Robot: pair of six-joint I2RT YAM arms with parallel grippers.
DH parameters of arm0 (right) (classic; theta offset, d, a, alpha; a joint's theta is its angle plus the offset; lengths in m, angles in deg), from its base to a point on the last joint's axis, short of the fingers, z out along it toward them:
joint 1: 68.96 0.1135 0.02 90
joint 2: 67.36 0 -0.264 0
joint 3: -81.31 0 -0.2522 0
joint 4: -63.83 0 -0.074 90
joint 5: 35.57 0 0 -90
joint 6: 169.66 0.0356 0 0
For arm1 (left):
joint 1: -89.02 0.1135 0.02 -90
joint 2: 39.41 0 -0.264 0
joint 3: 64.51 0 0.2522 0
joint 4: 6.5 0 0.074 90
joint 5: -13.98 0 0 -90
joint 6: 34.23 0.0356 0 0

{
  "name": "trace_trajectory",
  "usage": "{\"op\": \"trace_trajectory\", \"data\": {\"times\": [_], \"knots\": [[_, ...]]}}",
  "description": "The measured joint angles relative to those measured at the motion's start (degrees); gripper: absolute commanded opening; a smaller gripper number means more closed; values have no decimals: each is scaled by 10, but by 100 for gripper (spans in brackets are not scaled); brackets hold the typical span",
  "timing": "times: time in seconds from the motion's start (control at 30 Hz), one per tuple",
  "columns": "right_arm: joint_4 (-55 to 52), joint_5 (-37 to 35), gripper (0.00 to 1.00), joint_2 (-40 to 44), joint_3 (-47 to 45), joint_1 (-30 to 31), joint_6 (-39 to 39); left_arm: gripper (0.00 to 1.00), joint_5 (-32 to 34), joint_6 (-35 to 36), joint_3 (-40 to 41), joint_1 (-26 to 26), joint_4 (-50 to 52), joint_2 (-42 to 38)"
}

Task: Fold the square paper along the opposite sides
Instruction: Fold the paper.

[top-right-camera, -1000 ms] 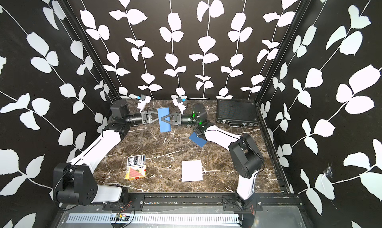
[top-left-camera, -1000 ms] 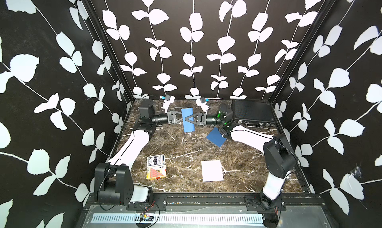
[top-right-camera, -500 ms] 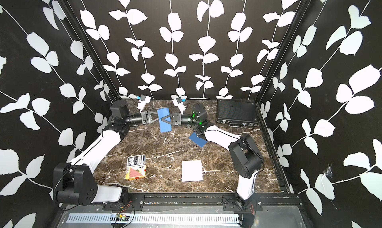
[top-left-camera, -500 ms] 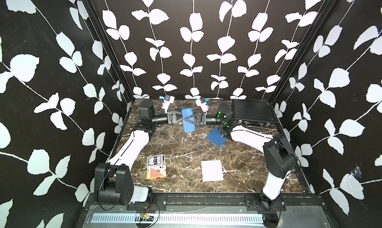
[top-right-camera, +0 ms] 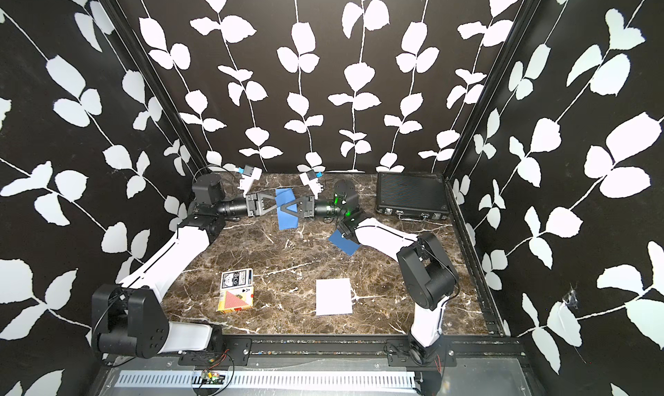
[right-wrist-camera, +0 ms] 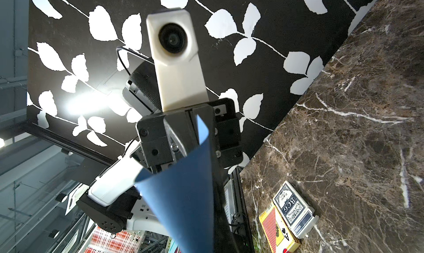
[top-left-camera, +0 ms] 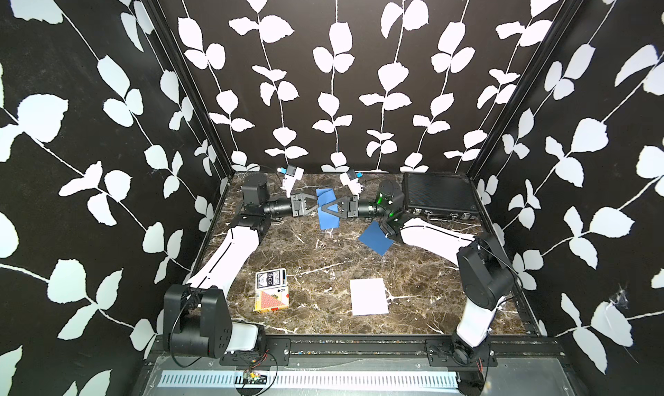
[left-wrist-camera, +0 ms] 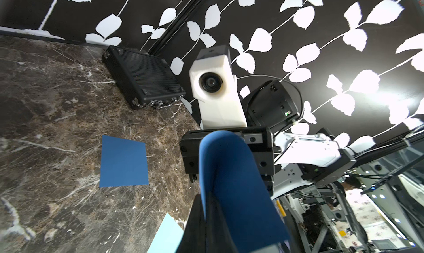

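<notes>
Near the black case (top-left-camera: 438, 196), the blue paper (top-left-camera: 328, 221) hangs bowed in the air between both arms. The right gripper (top-left-camera: 323, 208) is clamped on one edge. The left gripper (top-left-camera: 315, 207) looks narrow at the opposite edge, but I cannot tell whether it grips. The fold seems half made: next the edges need matching and the bend needs creasing.

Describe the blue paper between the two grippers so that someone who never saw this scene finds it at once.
At the back of the marble table, left of the black case, the left gripper and right gripper almost meet. The blue paper hangs between them. Unlike the darker blue square and the white sheet, which lie flat, it is raised and bent.
</notes>
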Motion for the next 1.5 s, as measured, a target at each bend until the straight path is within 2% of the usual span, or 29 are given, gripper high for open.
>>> {"op": "trace_trajectory", "data": {"times": [0.13, 0.27, 0.43, 0.57, 0.73, 0.83, 0.97, 1.13, 1.33, 1.5], "knots": [[3, 0, 0, 0, 0, 0, -3, 64, 19, 12, -3, 20, 30, -14], [3, 0, 0, 0, 0, 0, -8, 85, 49, 14, -8, 52, 42, -37], [4, 0, 0, 0, 0, 0, -10, 99, 75, 1, 1, 59, 19, -82], [12, 0, 0, 0, 0, 0, -9, 99, 85, -26, 51, 48, -37, -118], [50, 1, 0, -1, 0, 0, 10, 98, 88, -59, 93, 22, -94, -100], [68, 2, 0, -4, 0, 0, 20, 89, 86, -76, 98, 8, -118, -78], [77, 3, 0, -9, 0, 0, 29, 64, 80, -97, 98, -2, -148, -58], [82, 4, 0, -13, 0, 0, 32, 41, 75, -115, 98, -10, -176, -53], [89, 4, 0, -20, 0, -2, 40, 2, 66, -128, 96, -16, -195, -46], [90, 13, 4, -22, 0, -5, 43, 0, 72, -122, 92, -10, -194, -43]]}}
